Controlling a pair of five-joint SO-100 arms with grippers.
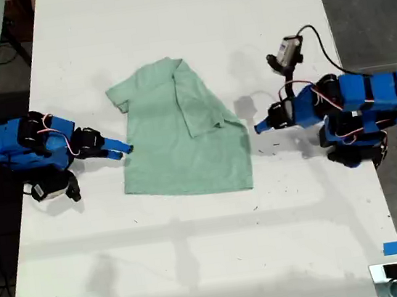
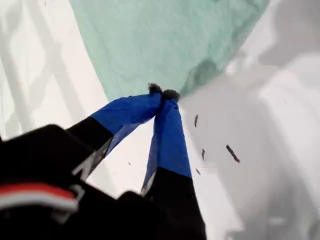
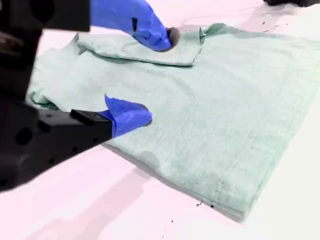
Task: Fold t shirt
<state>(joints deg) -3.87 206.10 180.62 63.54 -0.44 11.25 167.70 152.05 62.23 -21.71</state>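
While the t shirt (image 1: 182, 132) lies mid-table (image 1: 199, 265), one side folded over, my first gripper (image 2: 162, 92) sits pressed together just off its edge; my second gripper (image 3: 150, 75) is spread over its hem

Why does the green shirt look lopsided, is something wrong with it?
Nothing is damaged. The t shirt is half folded: the side toward the exterior view's right is flipped over the body, its sleeve lying slanted, while the other sleeve lies flat. My first gripper is shut at its edge; my second gripper is open.
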